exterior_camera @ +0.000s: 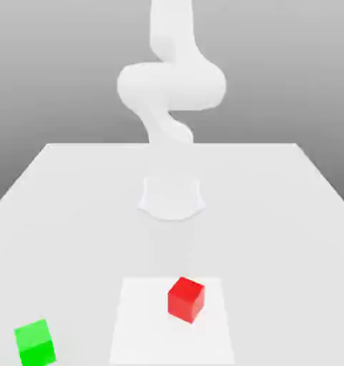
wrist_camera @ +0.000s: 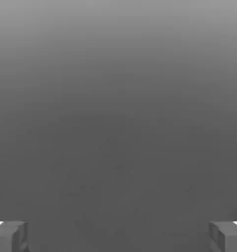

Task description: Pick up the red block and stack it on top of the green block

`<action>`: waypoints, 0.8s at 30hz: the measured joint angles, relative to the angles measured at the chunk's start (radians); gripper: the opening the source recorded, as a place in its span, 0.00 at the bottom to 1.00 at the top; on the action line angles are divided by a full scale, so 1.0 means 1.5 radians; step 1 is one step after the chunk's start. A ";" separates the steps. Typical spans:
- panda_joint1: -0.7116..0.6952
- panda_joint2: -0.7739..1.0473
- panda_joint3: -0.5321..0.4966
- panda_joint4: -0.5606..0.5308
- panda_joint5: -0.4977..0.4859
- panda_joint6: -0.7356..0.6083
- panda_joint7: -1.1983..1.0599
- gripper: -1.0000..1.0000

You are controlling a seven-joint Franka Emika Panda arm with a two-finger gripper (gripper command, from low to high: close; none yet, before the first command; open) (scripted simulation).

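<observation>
The gripper (wrist_camera: 118, 236) has its jaws spread wide apart, with nothing between the fingertips (wrist_camera: 9, 236); the hand view past them is bare grey. In the exterior view the arm (exterior_camera: 171, 86) rises at the table's (exterior_camera: 74, 193) far edge. The red block (exterior_camera: 186, 299) sits near the near edge, about midway across, on a paler square patch (exterior_camera: 142, 322). The green block (exterior_camera: 36, 343) lies well apart from it, by the near corner on the exterior view's left. The coming move likely means reaching toward the near edge and descending over red.
</observation>
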 joint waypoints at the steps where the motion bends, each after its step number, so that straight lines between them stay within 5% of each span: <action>1: 0.006 0.028 -0.007 -0.015 0.018 0.014 0.006 0.50; 12: 0.040 0.317 0.008 -0.166 0.123 0.167 0.127 0.50; 16: 0.033 0.409 0.029 -0.223 0.084 0.229 0.226 0.50; 19: 0.025 0.469 0.029 -0.266 -0.003 0.276 0.340 0.50; 24: 0.025 0.541 0.023 -0.267 -0.046 0.338 0.385 0.50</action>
